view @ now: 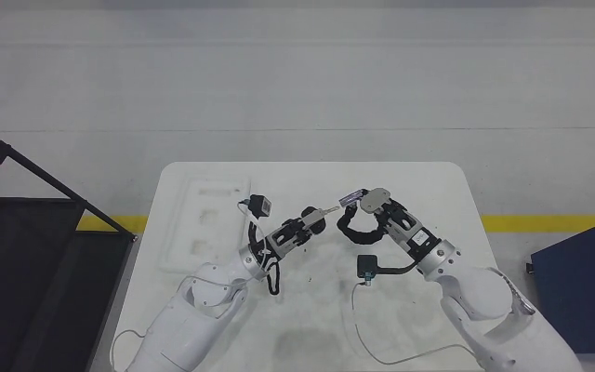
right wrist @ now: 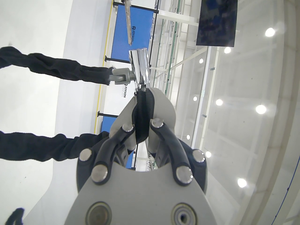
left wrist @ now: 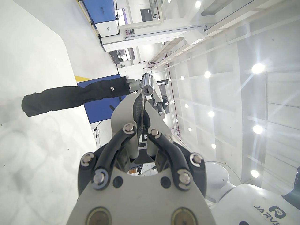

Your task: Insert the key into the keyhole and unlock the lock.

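Observation:
Above the middle of the white table point(view: 418, 186), my left gripper point(view: 314, 219) is shut on a flat metal key point(view: 327, 211). In the left wrist view the key's blade point(left wrist: 142, 108) runs edge-on between the pads of the left gripper point(left wrist: 141, 99). It points at the keyhole face of a chrome lock cylinder point(left wrist: 147, 90). My right gripper point(right wrist: 141, 92) is shut on the rear end of that lock point(right wrist: 139, 65). In the right wrist view the key point(right wrist: 128, 24) has its tip a short gap from the cylinder's open end. A black-sleeved cable point(right wrist: 58, 67) loops off the lock's side.
A white moulded tray point(view: 209, 223) lies at the table's back left. The black cable loop point(view: 358, 231) hangs under the lock. A small black box point(view: 368, 267) with a thin cord sits near the right arm. A dark panel point(view: 46, 270) stands off the table's left edge.

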Controlling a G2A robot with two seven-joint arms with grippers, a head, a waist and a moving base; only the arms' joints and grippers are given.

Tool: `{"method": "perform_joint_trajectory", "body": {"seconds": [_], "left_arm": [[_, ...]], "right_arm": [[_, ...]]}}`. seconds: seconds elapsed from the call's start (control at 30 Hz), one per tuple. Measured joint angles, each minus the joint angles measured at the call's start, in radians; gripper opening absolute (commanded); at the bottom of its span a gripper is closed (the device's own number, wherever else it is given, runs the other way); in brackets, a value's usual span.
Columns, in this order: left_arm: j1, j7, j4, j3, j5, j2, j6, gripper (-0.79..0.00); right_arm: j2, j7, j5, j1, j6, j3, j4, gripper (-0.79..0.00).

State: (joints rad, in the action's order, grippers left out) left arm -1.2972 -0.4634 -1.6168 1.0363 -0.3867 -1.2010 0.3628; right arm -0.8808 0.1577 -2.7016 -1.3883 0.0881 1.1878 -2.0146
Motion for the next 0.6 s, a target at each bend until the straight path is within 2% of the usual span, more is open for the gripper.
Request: {"method": "perform_joint_trajectory", "body": {"seconds": [0.6], "left_arm": [[-0.020, 0.015, -0.014, 0.014, 0.006, -0.010, 0.043, -0.785]], "right_arm": [[-0.021, 0.012, 0.020, -0.005, -0.002, 0.009, 0.010, -0.785]]}}
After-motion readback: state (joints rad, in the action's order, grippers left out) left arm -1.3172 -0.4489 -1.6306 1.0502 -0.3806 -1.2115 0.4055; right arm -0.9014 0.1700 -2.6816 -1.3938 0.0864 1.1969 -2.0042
